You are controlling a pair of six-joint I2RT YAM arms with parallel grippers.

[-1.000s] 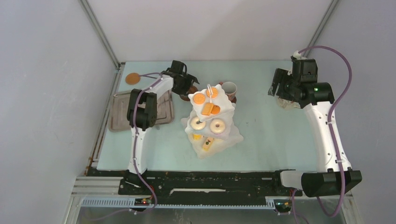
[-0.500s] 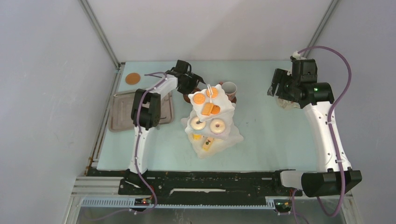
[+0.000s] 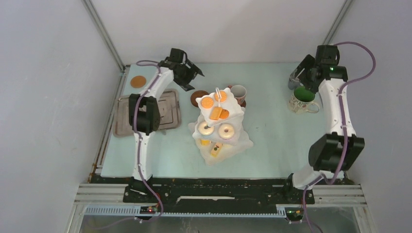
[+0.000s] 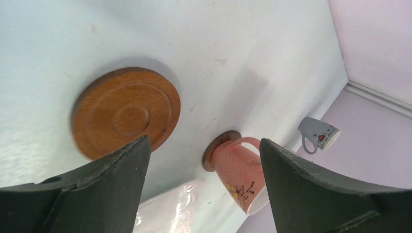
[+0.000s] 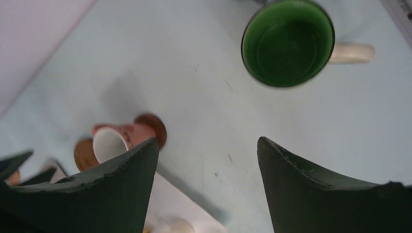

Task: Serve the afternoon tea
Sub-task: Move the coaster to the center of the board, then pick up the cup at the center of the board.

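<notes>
The white three-tier stand (image 3: 219, 127) holds orange biscuits, donuts and yellow cakes at mid-table. A brown coaster (image 3: 198, 97) lies bare just left of it, and also shows in the left wrist view (image 4: 126, 112). My left gripper (image 3: 191, 79) hovers behind it, open and empty. The pink mug (image 3: 238, 92) stands on a coaster (image 4: 217, 150) behind the stand. The green-inside mug (image 3: 302, 99) stands at the right. My right gripper (image 3: 300, 77) is open and empty just behind it. The small pale mug (image 4: 318, 133) stands near the back right corner.
A second bare coaster (image 3: 138, 81) lies at the back left. The grey metal tray (image 3: 127, 116) lies along the left edge. Walls close in the table at left, back and right.
My left gripper has pulled back from the coaster beside the stand, leaving it uncovered. My right arm has swung back, uncovering the green-inside mug on the table.
</notes>
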